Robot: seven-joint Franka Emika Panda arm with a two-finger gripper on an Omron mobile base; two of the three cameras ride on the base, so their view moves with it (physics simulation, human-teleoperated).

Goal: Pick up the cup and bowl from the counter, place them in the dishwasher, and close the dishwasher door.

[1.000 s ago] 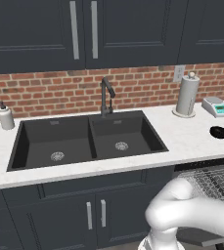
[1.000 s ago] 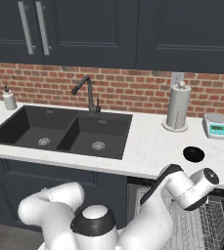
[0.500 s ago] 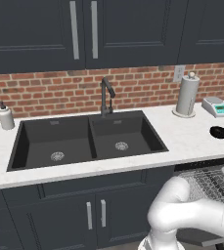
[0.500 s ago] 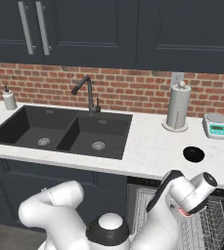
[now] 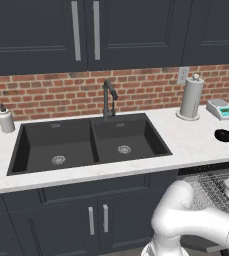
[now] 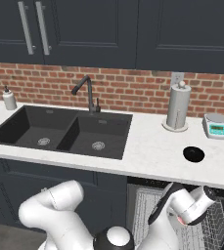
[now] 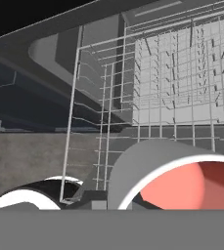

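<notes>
**Cup at the rack, bowl waiting on the counter**

While the small white cup with a red-coral inside [image 7: 191, 188] sits large and close at the bottom right of the hand view, its open mouth turned toward the camera, the silver-grey wire rack [image 7: 182, 73] of the dark charcoal dishwasher [image 7: 59, 53] lies just beyond it, up and ahead along the line the hand points. That is the relation to watch: cup nearest the hand, rack directly past it, so the coming move is probably a short advance and a lowering into the basket.

Gripper: fingertips not distinguishable behind the cup. Jaws are partly open, and from how close the cup sits I judge they are pinching its wall or rim; the contact itself is hidden.

From the right base view the white arm's wrist [image 6: 194, 207] reaches low over the pulled-out rack [image 6: 216, 229], below the front edge of the white speckled stone counter [image 6: 152, 146].

The small shallow black bowl [image 6: 193, 154] rests on the counter near its front edge at the right end, above the dishwasher and well apart from the black double sink [image 6: 59, 129]. Behind it, toward the back edge, stand a paper towel roll [image 6: 177, 107] and a white-and-teal kitchen scale [image 6: 215, 125].

Bowl and door not yet dealt with.
</notes>
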